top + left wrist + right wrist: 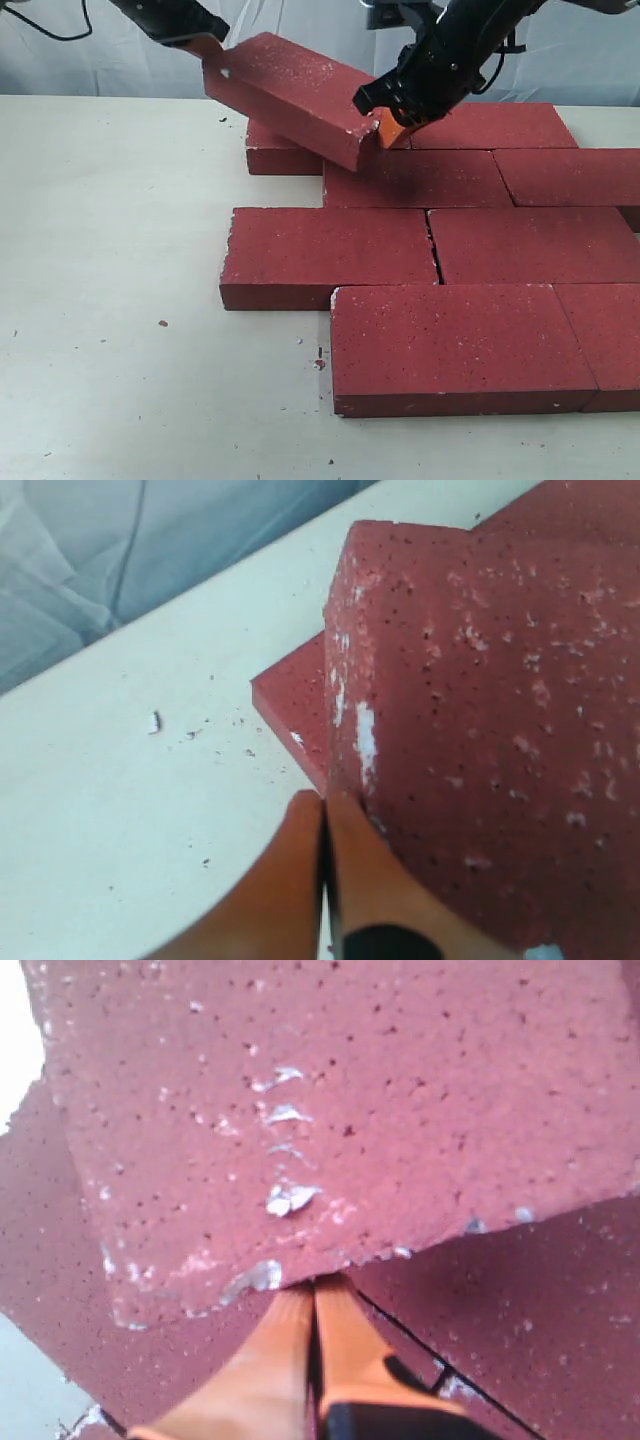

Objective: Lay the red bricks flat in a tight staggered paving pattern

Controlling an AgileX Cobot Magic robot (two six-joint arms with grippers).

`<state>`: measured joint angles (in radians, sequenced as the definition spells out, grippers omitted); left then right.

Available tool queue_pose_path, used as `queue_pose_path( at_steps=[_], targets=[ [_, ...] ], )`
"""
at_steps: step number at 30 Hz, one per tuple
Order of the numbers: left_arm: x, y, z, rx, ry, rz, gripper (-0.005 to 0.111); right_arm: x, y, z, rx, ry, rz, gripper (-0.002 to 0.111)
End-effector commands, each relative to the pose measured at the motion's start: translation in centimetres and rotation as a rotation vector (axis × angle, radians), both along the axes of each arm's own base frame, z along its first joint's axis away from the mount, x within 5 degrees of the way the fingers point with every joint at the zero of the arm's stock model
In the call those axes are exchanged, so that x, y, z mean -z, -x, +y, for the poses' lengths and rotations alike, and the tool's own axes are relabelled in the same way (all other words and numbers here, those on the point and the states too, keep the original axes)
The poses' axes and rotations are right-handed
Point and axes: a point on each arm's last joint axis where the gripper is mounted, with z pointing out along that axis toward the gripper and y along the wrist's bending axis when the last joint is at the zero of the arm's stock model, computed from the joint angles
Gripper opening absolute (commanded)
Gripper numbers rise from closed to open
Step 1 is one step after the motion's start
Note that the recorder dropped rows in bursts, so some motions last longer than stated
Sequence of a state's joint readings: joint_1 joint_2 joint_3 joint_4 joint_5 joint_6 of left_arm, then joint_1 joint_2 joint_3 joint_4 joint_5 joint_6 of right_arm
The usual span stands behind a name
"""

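One red brick [290, 90] hangs tilted above the back left of the laid red bricks, its right end lower. My left gripper [210, 50] is shut, its tips against the brick's raised left end [490, 680]. My right gripper [388, 128] is shut too, its tips at the brick's lower right edge [350, 1100]. Neither has the brick between its fingers [290, 880] [270, 1360]. Several bricks lie flat in staggered rows, among them a front one [455, 345] and a middle-left one [330, 255]. Part of a flat brick [280, 150] shows under the tilted one.
The white table [110, 250] is bare to the left and front of the bricks, with small red crumbs [320, 362] near the front brick. A pale cloth backdrop [60, 60] hangs behind. The paving runs past the picture's right edge [610, 340].
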<state>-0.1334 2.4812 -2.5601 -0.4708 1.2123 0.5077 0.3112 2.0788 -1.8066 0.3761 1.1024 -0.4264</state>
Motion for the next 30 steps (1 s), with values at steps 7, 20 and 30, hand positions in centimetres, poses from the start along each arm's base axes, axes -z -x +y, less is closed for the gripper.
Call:
queue_pose_path(
  at_steps=[7,20,30],
  targets=[
    [-2.4,2.3,3.7,-0.072,-0.024,0.061,0.000,-3.9,0.1,4.4,-0.058,-0.085,-0.203,-0.001],
    [-2.6,9.2,11.4,-0.221,-0.056,0.209,0.000,-1.8,1.1,10.5,-0.142,-0.120,-0.274,-0.001],
    [2.2,14.6,16.9,-0.434,-0.082,0.211,0.000,0.2,2.2,17.1,-0.264,-0.148,-0.285,-0.001]
  ],
)
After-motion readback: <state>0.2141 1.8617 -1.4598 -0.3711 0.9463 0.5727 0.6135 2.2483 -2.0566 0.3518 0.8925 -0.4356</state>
